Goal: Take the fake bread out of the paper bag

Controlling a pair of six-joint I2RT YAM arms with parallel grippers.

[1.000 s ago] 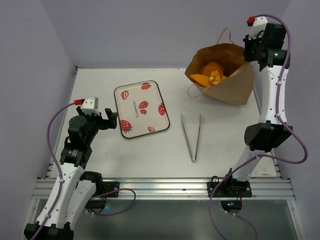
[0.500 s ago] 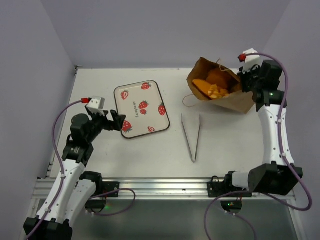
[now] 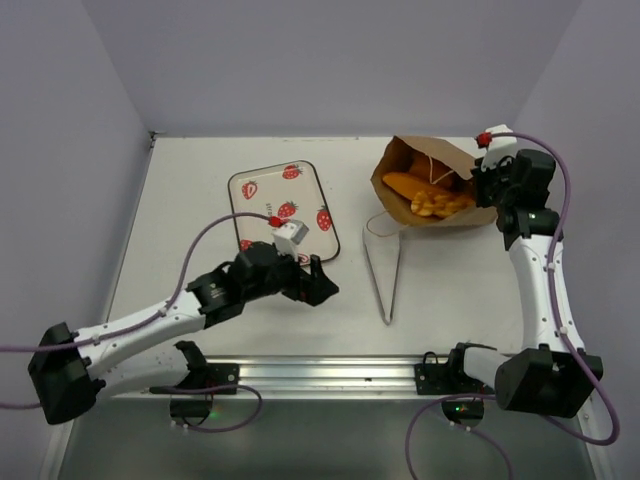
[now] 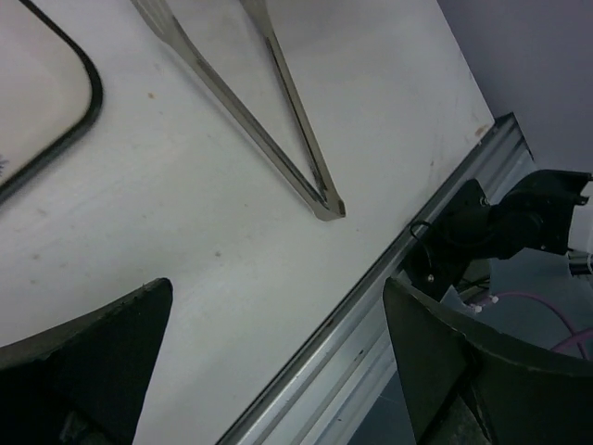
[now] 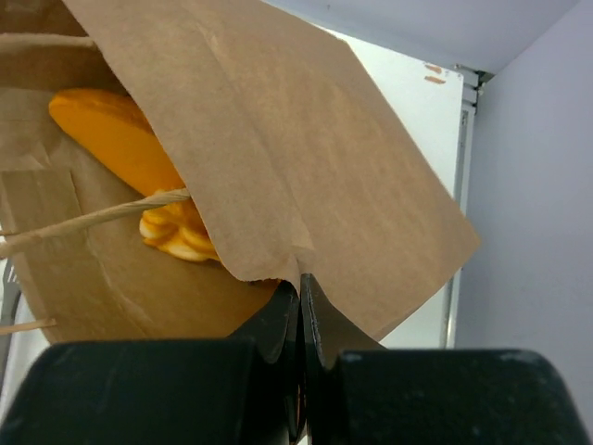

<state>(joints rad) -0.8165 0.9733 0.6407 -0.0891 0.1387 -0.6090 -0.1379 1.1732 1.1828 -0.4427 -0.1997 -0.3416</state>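
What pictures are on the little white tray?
The tray has red strawberries on white, with a dark rim; the top view shows it best.

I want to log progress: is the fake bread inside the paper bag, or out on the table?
Inside. Orange fake bread shows through the open mouth of the paper bag; none is seen on the table.

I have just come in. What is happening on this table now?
The right gripper has its fingers shut on an edge of the paper bag, which lies tipped on its side with the fake bread showing inside. The left gripper hovers with fingers open near the joined end of the metal tongs, not touching them. No bread is out yet.
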